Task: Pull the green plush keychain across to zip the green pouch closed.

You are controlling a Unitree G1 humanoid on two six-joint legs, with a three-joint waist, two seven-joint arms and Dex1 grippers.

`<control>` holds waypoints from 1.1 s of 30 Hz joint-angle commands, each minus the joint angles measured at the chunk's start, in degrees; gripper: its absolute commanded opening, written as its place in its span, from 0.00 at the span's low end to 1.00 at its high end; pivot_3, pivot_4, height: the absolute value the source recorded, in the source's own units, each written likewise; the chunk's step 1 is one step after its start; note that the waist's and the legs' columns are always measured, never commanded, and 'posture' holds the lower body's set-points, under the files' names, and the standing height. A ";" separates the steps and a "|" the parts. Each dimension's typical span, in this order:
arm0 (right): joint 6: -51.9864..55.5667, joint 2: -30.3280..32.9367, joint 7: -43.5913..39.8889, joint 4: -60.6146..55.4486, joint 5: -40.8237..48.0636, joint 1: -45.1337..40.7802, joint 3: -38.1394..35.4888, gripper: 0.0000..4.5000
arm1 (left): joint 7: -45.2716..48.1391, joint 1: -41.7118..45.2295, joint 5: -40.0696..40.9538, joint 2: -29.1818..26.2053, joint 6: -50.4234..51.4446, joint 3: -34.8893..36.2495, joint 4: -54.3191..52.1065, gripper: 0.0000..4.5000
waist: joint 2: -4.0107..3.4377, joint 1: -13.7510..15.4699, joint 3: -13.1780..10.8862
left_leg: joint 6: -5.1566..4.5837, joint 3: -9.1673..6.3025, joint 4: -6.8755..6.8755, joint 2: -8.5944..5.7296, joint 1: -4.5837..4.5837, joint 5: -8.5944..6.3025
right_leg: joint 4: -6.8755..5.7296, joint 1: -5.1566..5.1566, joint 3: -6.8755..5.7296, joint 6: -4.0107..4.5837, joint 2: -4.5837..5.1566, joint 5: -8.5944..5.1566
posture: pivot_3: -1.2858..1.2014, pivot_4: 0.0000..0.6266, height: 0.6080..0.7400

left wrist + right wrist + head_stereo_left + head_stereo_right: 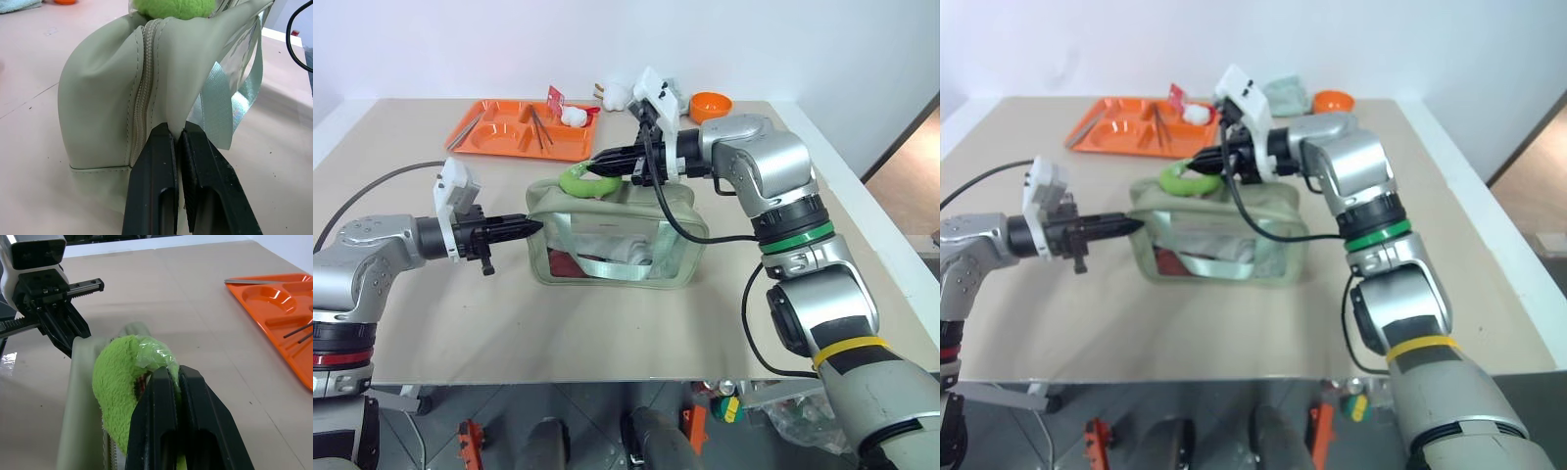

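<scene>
Right gripper [599, 163] was clamped on the green plush keychain [576, 181], its two black fingers pressed together with the fuzzy lime fabric pinched between them. In the right wrist view the keychain [117, 382] looked like a soft, bright lime-green ring of short pile, with a bit of clear wrapping on its upper side, sitting on top of the green pouch [617, 240] near the pouch's left end. Left gripper [536, 225] was squeezed shut on the pale fabric at that same end of the pouch, beside the zipper seam. The pouch was a boxy pale sage-green bag with clear plastic sides, a pale green webbing strap and a matching zipper along its top; red and white contents showed through the side. It sat near the middle of the tan table [431, 323]. Well behind it lay an orange tray [489, 137] with utensils, and an orange bowl [711, 102] stood near the far edge.
</scene>
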State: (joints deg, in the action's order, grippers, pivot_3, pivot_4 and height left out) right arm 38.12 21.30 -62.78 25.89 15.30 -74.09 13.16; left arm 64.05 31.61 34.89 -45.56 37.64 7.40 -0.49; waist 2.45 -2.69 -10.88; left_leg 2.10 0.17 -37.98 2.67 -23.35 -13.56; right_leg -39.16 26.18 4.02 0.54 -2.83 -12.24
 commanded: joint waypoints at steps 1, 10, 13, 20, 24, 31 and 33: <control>-0.44 2.90 -1.44 -2.66 0.29 -2.63 -2.58 0.00 | -0.17 0.50 0.49 0.00 -0.48 1.09 -0.66 0.00 | 0.00 0.02 0.00 | 0.00 0.00 0.00 0.00 0.00 0.00 | 0.00 0.00 0.00 0.00 0.00 0.00 | 0.52 0.24 1.00; -5.55 15.16 -6.77 -4.00 -2.31 -3.44 -3.46 0.00 | -0.33 0.01 0.67 0.36 -0.47 1.03 -0.97 0.00 | 0.00 0.14 0.00 | 0.00 0.00 0.02 -0.05 -0.01 0.00 | 0.04 -0.01 -0.02 -0.04 0.05 -0.03 | 0.52 0.24 1.00; -7.70 19.38 -9.44 -4.97 -3.62 -3.15 -2.98 0.00 | -0.23 0.05 0.74 0.42 -0.50 0.95 -0.82 0.00 | -0.01 0.11 -0.01 | 0.00 0.04 0.02 -0.09 -0.01 0.00 | 0.04 0.00 0.02 -0.05 0.08 -0.04 | 0.52 0.24 1.00; -16.58 29.88 -14.57 -7.92 -8.34 -1.34 -2.67 0.00 | -0.12 -0.21 0.80 0.51 -0.54 0.90 -0.83 0.00 | -0.02 0.15 -0.02 | 0.00 0.04 0.03 -0.09 0.00 0.00 | 0.05 0.01 0.02 -0.06 0.08 -0.05 | 0.52 0.24 1.00; -32.10 38.96 -15.48 -9.65 -17.03 6.93 -0.14 0.00 | -0.06 -0.32 0.81 0.52 -0.55 0.91 -0.81 0.00 | -0.01 0.22 -0.01 | 0.00 0.06 0.04 -0.14 0.01 -0.01 | 0.09 -0.04 0.04 -0.13 0.15 -0.10 | 0.52 0.24 1.00; -34.11 40.47 -8.76 -13.17 -18.62 21.41 -3.82 0.00 | -0.10 -0.98 1.16 0.12 -0.13 1.45 -1.41 0.00 | -0.09 -0.03 -0.05 | 0.00 0.36 0.04 -0.16 0.13 0.00 | 0.04 -0.02 0.29 -0.25 0.18 -0.06 | 0.52 0.24 1.00; -33.19 39.44 -5.96 -15.38 -19.20 26.55 -4.57 0.00 | -0.13 -1.07 1.30 -0.11 0.04 1.58 -1.53 0.00 | -0.10 0.01 -0.05 | 0.00 0.26 0.03 -0.12 0.16 0.00 | 0.05 -0.10 0.22 -0.23 0.14 -0.08 | 0.52 0.24 1.00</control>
State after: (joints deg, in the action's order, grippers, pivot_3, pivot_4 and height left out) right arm 4.07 60.17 -71.10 12.21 -3.07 -49.04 11.09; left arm 64.08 30.71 36.08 -44.40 37.57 7.24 -1.24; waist 2.35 -2.68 -10.93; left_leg 2.10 0.41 -37.96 2.54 -23.20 -13.56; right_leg -39.12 26.08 4.23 0.31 -2.70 -12.32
